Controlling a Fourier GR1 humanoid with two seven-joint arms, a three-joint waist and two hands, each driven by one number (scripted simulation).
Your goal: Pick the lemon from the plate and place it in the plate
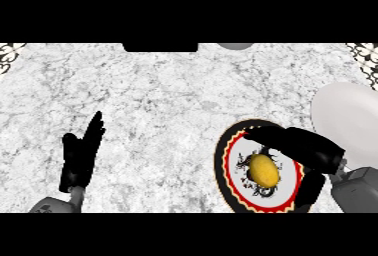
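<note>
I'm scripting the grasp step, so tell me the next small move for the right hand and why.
Probably curl the right hand shut around the lemon. The lemon lies on the red-rimmed patterned plate, and the hand arches over it, fingers beyond it and thumb nearer, with gaps showing on both sides, so it is not yet gripped. The white plate waits to the right.

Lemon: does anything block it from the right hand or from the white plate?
Nothing visible does. The right hand arches over the lemon on the red-rimmed plate; the white plate lies just beyond it, with only that hand between.
</note>
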